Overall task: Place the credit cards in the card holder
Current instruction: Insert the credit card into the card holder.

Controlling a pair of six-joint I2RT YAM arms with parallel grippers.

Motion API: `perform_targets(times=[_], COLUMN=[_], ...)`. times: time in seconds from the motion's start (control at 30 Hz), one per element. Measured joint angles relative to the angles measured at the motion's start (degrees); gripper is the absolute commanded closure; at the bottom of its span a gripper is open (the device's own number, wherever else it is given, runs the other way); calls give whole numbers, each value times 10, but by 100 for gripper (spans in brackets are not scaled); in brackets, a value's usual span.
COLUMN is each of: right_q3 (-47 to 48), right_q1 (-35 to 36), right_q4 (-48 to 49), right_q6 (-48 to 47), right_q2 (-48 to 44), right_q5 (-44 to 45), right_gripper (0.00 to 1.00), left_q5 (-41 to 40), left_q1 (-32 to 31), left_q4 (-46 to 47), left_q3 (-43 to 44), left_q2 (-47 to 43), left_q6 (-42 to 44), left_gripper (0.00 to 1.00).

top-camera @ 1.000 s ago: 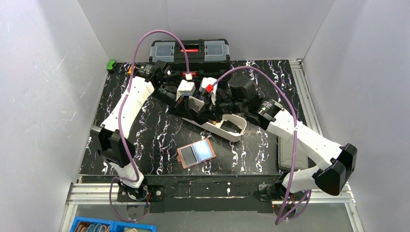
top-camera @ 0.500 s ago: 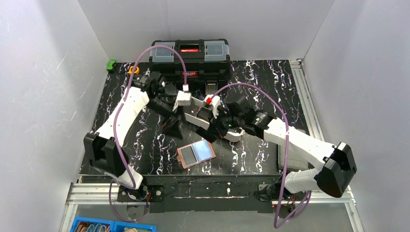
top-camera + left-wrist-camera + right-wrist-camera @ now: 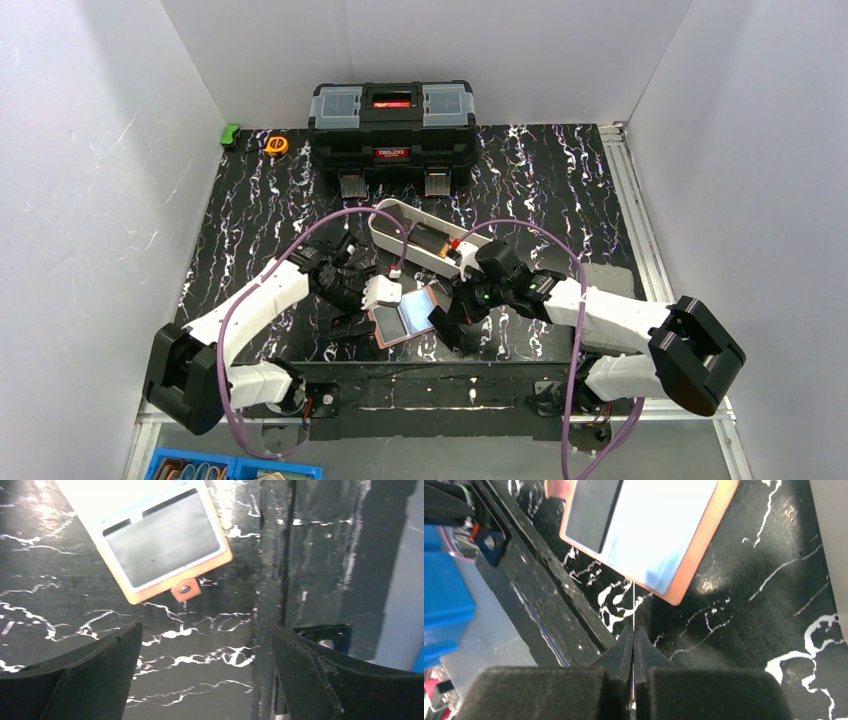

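**Change of state.** Both arms have left the white tray (image 3: 385,222) at mid-tabletop. They have come down toward the near edge, one on each side of the card holder (image 3: 405,315). The left jaws were shut a second ago; they now stand fully wide and hold nothing. The right jaws have closed flat on a card (image 3: 633,602). The right wrist view shows this card edge-on as a thin pale line, so its face colour cannot be told. The tray lies where it did before, at the same angle.

**Meaning for the task.** By this evidence, pick-up of one card is complete and insertion is the step in hand. The card holder lies open and flat on the tabletop (image 3: 250,230), close to the near edge, with its snap tab (image 3: 185,589) on the side facing the left jaws. The card's leading edge reaches the holder's border in the wrist view. Whether it touches cannot be told.

**Pose.**
- Left arm (image 3: 265,300): stretched low toward the right, wrist just left of the holder, jaws over bare tabletop beside the tab.
- Right arm (image 3: 600,310): stretched low toward the left, wrist just right of the holder, jaws aimed at its open face.
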Motion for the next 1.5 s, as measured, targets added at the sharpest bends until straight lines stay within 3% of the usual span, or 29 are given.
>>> perform_targets(times=[0.47, 1.5], right_q3=[-24, -23], right_q1=[-49, -75], right_q4=[82, 116], right_q6=[55, 74], right_q2=[29, 81], right_q5=[-10, -81], right_gripper=[99, 99], left_q5=[-71, -71], left_q1=[-22, -33], left_q4=[186, 245], left_q3=[-61, -96], left_q2=[41, 61], left_q6=[3, 13], left_gripper=[2, 6])
